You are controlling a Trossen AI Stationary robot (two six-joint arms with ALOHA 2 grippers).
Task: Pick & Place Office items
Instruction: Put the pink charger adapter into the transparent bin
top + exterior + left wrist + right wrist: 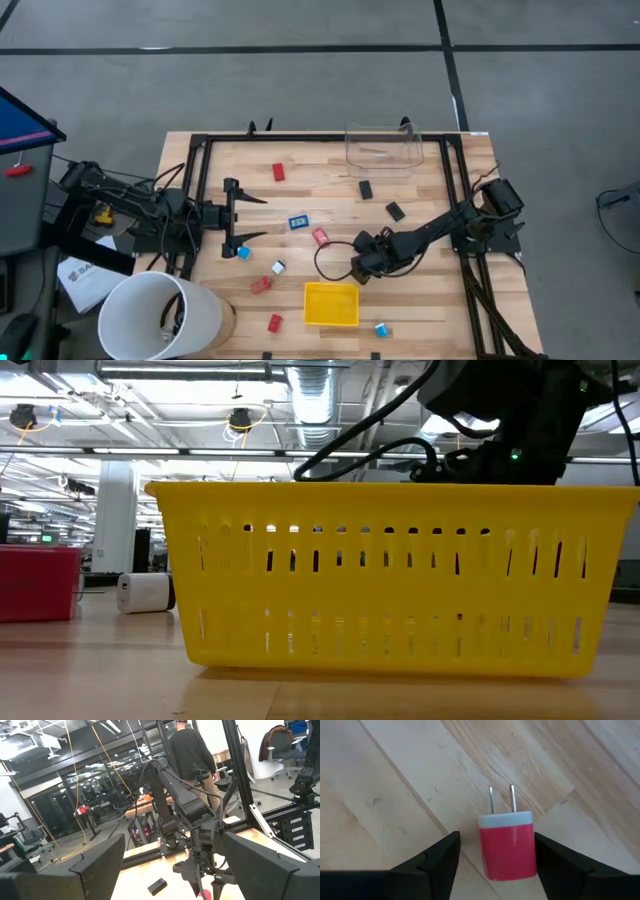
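Right gripper (492, 865) open astride red plug adapter (508, 845) lying on table (395, 780), fingers not touching; adapter's lower edge in view; no legible markings; left gripper (243, 214) open, waiting at left

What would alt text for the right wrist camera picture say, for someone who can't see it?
A small red plug adapter with a pale top and two metal prongs lies on the light wooden table, between the two dark fingers of the right gripper. The fingers stand open on either side of it, with a gap showing only on the left side.
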